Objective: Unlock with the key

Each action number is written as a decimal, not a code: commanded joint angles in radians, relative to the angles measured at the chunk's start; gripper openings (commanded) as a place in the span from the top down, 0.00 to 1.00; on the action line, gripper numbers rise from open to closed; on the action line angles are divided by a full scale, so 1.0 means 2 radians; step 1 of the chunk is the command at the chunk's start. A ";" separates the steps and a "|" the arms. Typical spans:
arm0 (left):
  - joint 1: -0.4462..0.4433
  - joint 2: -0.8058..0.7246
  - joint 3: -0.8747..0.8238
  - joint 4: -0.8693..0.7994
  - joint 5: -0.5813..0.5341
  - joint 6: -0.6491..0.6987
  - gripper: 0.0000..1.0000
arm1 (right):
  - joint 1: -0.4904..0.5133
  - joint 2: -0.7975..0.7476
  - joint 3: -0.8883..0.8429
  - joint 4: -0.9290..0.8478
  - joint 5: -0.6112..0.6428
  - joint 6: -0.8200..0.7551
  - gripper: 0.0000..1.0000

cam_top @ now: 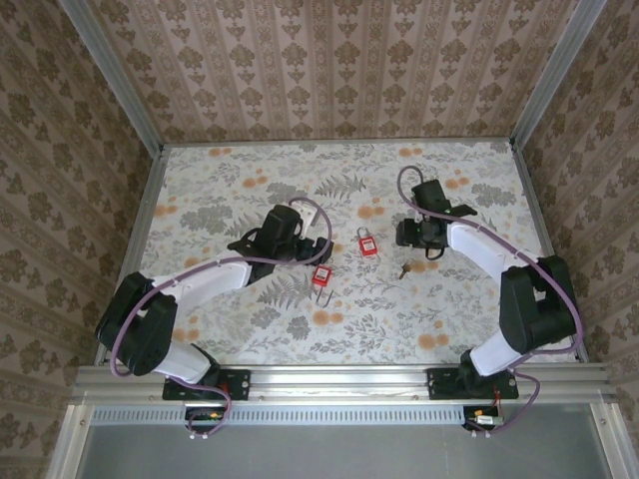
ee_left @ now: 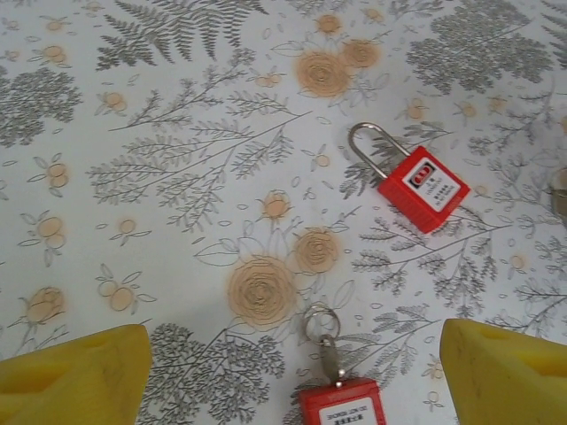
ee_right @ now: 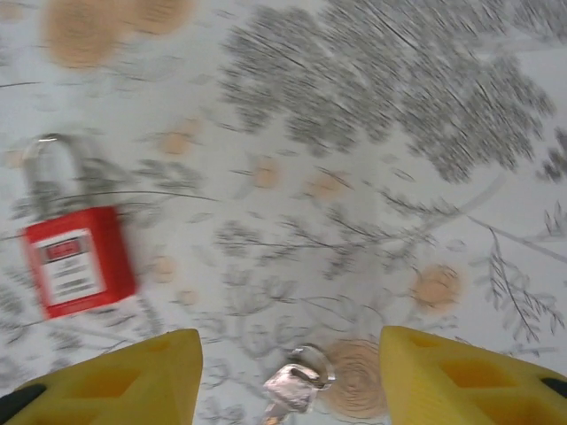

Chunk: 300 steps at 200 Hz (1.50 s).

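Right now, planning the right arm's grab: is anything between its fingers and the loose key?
Nothing visible. The key lies on the table in the gap between the right fingers; the red padlock sits aside.

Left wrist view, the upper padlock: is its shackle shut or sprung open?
Shut. Both legs of the silver shackle run into the body of the red padlock, with no gap at either end.

White-shelled, black-jointed L arm and matching R arm. Thin purple cable looped along ea. Black base blocks at 6 o'clock, top view. Yellow plastic wedge L fingers, R fingers, w/ triangular recesses.
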 commanded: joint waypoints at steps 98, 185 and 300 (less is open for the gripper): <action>-0.025 0.004 0.009 0.001 0.019 -0.006 0.15 | -0.045 0.050 -0.059 0.070 -0.100 0.033 0.70; -0.027 0.003 0.012 -0.007 0.018 -0.006 0.16 | -0.047 0.038 -0.076 0.060 -0.130 0.041 0.73; -0.031 -0.005 0.004 0.012 0.051 0.003 0.16 | -0.022 -0.038 -0.077 0.064 -0.146 0.035 0.88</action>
